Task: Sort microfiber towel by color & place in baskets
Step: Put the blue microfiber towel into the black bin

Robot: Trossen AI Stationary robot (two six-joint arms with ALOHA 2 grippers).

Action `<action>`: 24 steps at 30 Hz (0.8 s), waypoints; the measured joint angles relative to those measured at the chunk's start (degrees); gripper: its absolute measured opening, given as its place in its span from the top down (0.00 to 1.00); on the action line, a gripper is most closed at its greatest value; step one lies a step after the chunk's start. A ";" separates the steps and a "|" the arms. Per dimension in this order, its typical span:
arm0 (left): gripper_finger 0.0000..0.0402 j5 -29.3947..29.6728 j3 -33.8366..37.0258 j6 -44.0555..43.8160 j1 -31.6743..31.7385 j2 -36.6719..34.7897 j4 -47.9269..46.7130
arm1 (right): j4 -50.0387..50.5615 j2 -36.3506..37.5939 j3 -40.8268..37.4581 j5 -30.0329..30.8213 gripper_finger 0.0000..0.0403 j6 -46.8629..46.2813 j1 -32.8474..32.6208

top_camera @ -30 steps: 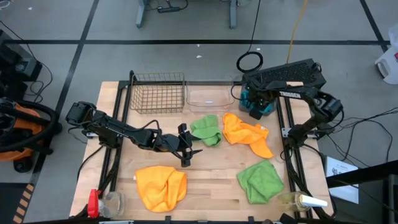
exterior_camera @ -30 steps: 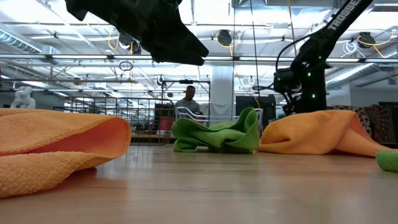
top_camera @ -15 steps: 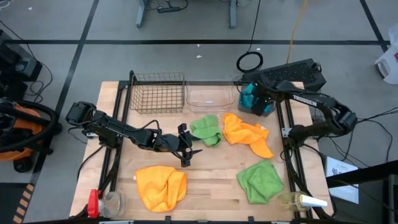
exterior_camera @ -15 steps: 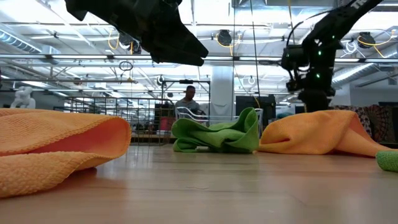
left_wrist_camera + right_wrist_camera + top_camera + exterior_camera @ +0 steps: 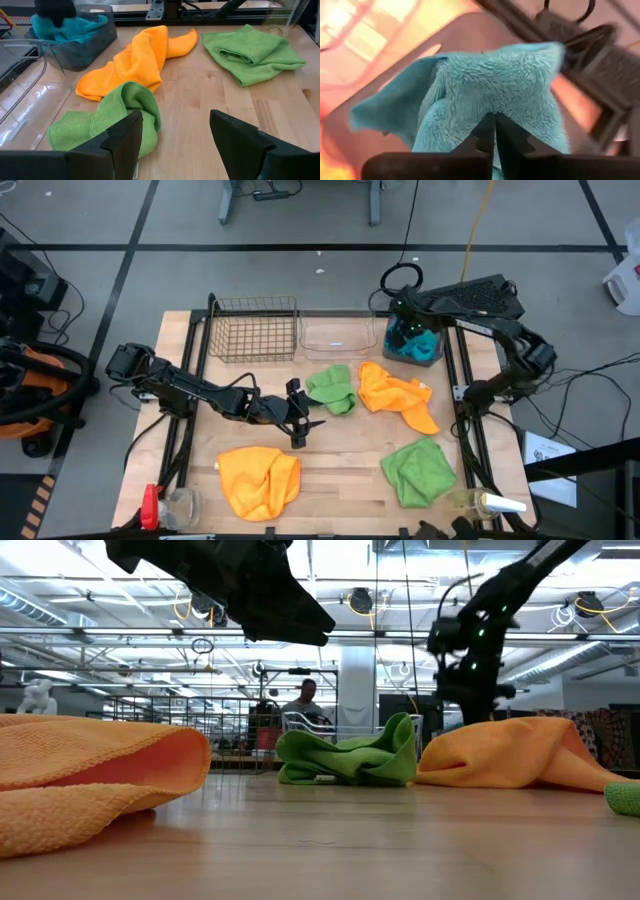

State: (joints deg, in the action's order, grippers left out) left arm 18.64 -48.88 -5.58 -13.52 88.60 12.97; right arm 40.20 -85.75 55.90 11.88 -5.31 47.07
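Note:
A teal towel (image 5: pixel 418 346) fills the dark grey tub (image 5: pixel 434 360) at the table's far right, and my right gripper (image 5: pixel 404 330) stands over it, shut on the towel. Left of that tub are the clear tub (image 5: pixel 335 338) and the wire-mesh basket (image 5: pixel 255 330). Lying on the table are a green towel (image 5: pixel 333 388), an orange towel (image 5: pixel 398 398), a second green towel (image 5: pixel 418 470) and a second orange towel (image 5: pixel 258 480). My left gripper (image 5: pixel 300 425) hovers open at mid-table, just left of the first green towel (image 5: pixel 107 125), touching nothing. My right gripper (image 5: pixel 495 120) pinches a raised fold of the teal towel (image 5: pixel 495 80) between its two fingers, coming from above. The fold bunches up around the fingertips. The rest of the towel (image 5: pixel 75 25) lies in the dark grey tub.
A bottle (image 5: pixel 487 502) lies at the near right corner. A red-capped thing (image 5: pixel 150 505) and a clear cup (image 5: pixel 182 502) sit at the near left corner. A black keyboard-like object (image 5: pixel 465 295) lies beyond the far right edge. A person (image 5: pixel 303 700) shows far behind the table.
My right gripper has moved over the dark grey tub toward the table's far edge and risen a little, turning as its arm swung. The teal towel has shifted with it inside the tub.

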 joint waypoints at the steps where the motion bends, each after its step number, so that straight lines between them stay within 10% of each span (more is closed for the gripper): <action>1: 0.41 0.02 0.00 0.00 0.00 0.00 -0.02 | -0.10 -1.67 -0.02 0.07 0.98 -1.11 0.22; 13: 0.41 -0.03 0.00 0.46 -1.25 0.00 -0.25 | -7.38 -12.59 0.29 -3.58 1.00 -3.09 0.61; 24: 0.41 -0.03 0.00 0.31 -1.25 0.00 -0.26 | -3.53 -4.63 -0.18 0.26 1.00 1.73 0.57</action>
State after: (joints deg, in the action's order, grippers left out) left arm 18.61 -48.88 -5.28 -14.76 88.60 12.71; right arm 36.67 -90.38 55.72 12.13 -3.58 47.64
